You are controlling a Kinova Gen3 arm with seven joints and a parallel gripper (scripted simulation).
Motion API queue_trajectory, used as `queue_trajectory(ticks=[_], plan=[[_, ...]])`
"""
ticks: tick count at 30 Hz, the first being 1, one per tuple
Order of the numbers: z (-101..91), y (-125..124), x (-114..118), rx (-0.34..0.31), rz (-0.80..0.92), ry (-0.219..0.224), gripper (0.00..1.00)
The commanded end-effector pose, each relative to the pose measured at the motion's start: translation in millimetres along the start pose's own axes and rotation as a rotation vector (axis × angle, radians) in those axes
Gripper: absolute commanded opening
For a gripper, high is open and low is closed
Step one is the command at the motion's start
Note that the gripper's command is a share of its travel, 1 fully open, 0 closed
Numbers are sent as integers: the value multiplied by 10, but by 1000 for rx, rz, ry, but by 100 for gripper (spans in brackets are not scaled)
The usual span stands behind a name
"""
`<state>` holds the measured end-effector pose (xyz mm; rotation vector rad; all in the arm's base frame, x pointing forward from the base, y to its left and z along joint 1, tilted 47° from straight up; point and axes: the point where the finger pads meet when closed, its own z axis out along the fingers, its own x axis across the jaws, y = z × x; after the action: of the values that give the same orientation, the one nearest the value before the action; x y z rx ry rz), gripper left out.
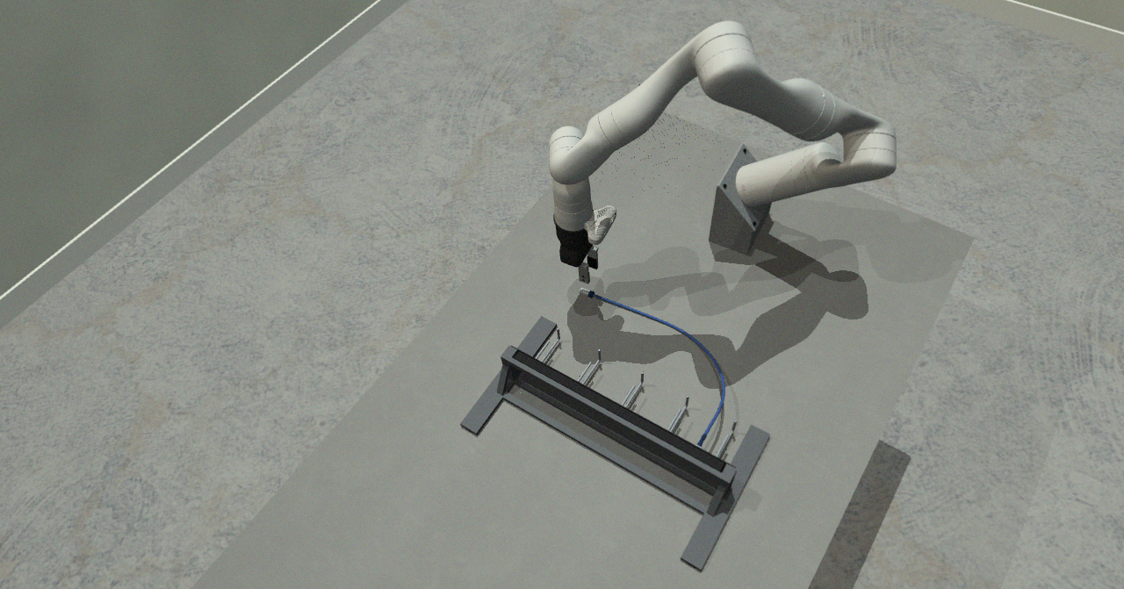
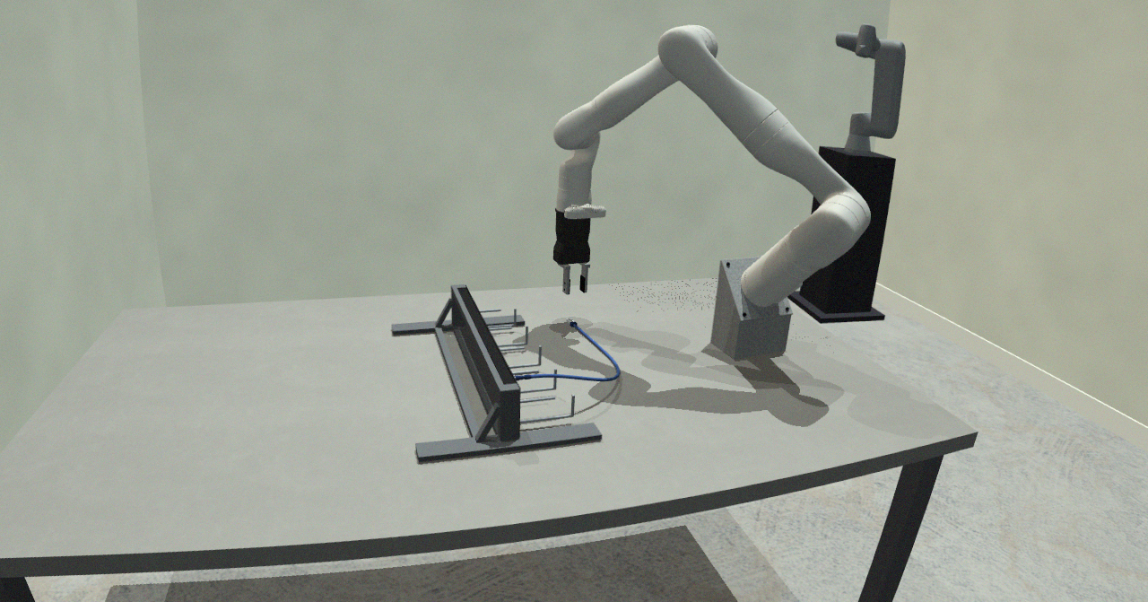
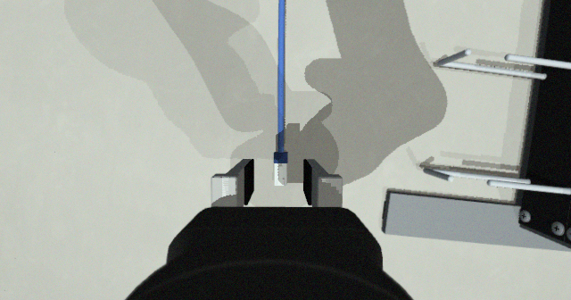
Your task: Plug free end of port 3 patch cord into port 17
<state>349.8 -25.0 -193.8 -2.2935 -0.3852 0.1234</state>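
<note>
The blue patch cord [image 1: 691, 344] [image 2: 597, 349] [image 3: 281, 68] runs in an arc from the rack's rear to its free plug [image 1: 583, 292] [image 2: 571, 325] [image 3: 277, 174], which lies on the table. My gripper [image 1: 585, 273] [image 2: 575, 280] [image 3: 278, 174] is open and points straight down, hanging above the plug. In the wrist view the plug shows between the two fingers, below them and not touched. The dark patch panel rack [image 1: 613, 416] [image 2: 482, 357] [image 3: 546, 112] stands on its two flat feet. Its port numbers cannot be read.
Thin cable-support rods [image 1: 632, 389] [image 2: 534, 353] [image 3: 491, 68] stick out of the rack's rear toward the arm. The rack's foot [image 3: 446, 220] lies right of the gripper. The arm's grey base wedge [image 1: 738, 200] [image 2: 750, 317] stands behind. The table's front edge [image 2: 561, 526] curves.
</note>
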Motion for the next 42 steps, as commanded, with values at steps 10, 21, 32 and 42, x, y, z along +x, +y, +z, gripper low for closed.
queue_trajectory(ticks=[10, 21, 32, 42], plan=[[-10, -20, 13, 2, -2, 1, 73], [51, -19, 13, 2, -2, 1, 73], [226, -17, 12, 2, -2, 0, 73], [390, -15, 12, 2, -2, 0, 73]])
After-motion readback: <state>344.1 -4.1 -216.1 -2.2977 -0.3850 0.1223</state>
